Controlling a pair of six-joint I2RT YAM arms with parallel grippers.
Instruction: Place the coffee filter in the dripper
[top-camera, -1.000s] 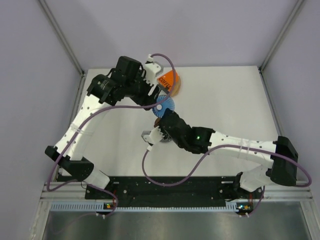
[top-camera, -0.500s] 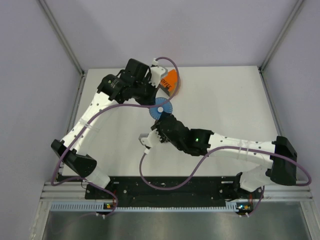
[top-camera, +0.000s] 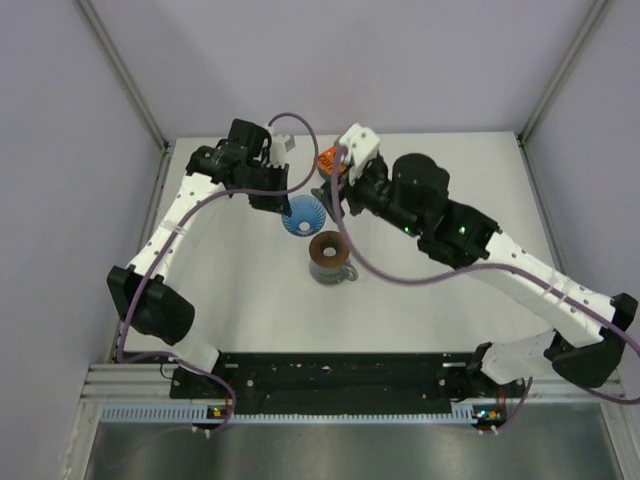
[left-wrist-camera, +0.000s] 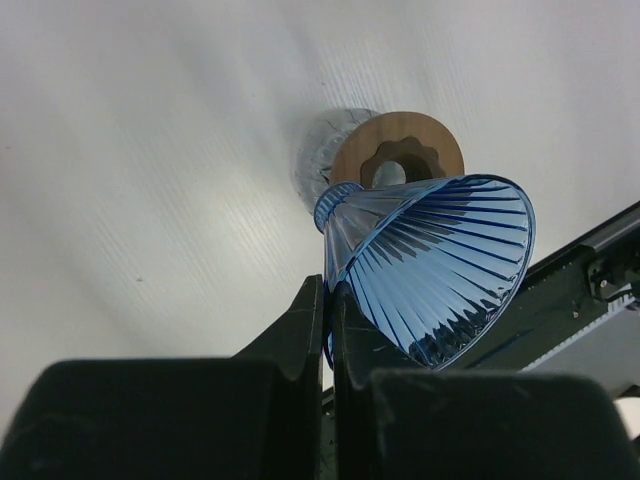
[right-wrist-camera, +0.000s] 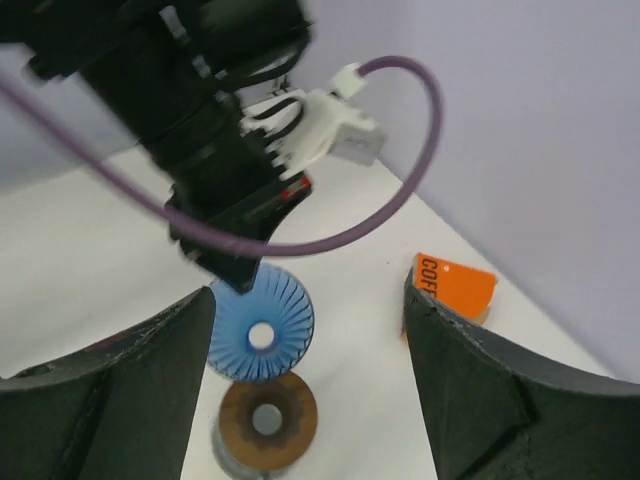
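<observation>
The coffee filter, a blue ribbed cone, hangs just left of and behind the pitcher, with my left gripper (top-camera: 284, 206) shut on its rim. In the left wrist view both fingers (left-wrist-camera: 312, 320) pinch the rim wall of the coffee filter, whose narrow end points at the brown ring (left-wrist-camera: 398, 158). My right gripper (top-camera: 336, 192) stands open above the table between the coffee filter and the orange box (right-wrist-camera: 455, 284), nothing between its fingers (right-wrist-camera: 470, 390). The coffee filter shows in every view.
A grey clear pitcher (top-camera: 331, 270) topped by the dark brown ring (top-camera: 327, 249) stands mid-table, right in front of the coffee filter. The orange box (top-camera: 330, 160) lies at the back, by the right gripper. Purple cables loop over both arms.
My right arm swung from over the pitcher to the back by the orange box, and its gripper opened. My left gripper closed on the coffee filter and carried it a little left.
</observation>
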